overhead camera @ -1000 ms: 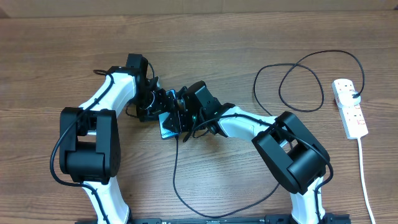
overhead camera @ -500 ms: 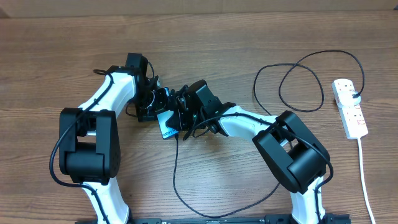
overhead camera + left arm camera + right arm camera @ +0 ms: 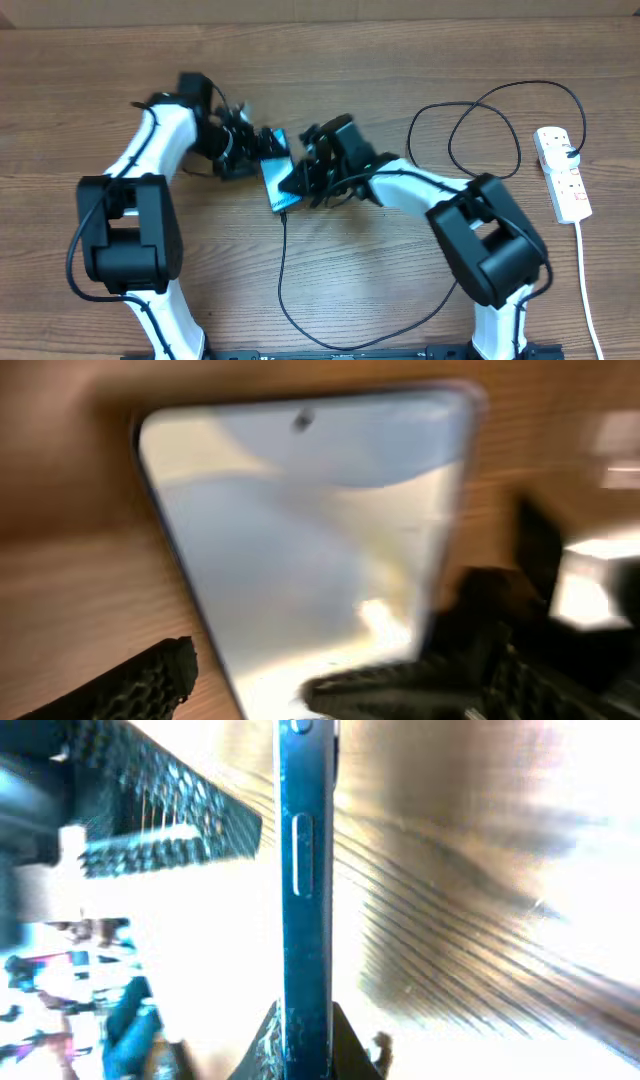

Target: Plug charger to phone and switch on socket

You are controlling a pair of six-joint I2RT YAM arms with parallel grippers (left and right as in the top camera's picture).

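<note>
The phone [image 3: 276, 186], light blue screen up, lies mid-table between both arms. My right gripper [image 3: 303, 180] is at its right edge. In the right wrist view my right gripper [image 3: 303, 1042] is shut on the phone [image 3: 303, 870], seen edge-on between the jaws. My left gripper [image 3: 258, 148] is at the phone's far end. In the left wrist view my left gripper [image 3: 300, 685] is open, one finger left of the phone [image 3: 310, 530], the other over its right side. The charger [image 3: 280, 270] runs from the phone's near end in a long loop to the socket [image 3: 562, 175]. I cannot tell if the tip is seated.
The socket's white cord [image 3: 586, 290] runs down the right side toward the table's front edge. The black cable makes two loops [image 3: 485, 135] on the wood left of the socket. Both arm bases stand at the front edge.
Both arms have moved apart: the left arm swung left and back, the right arm shifted right. The phone is still partly covered and tilted about as before, with the cable at its near end.
</note>
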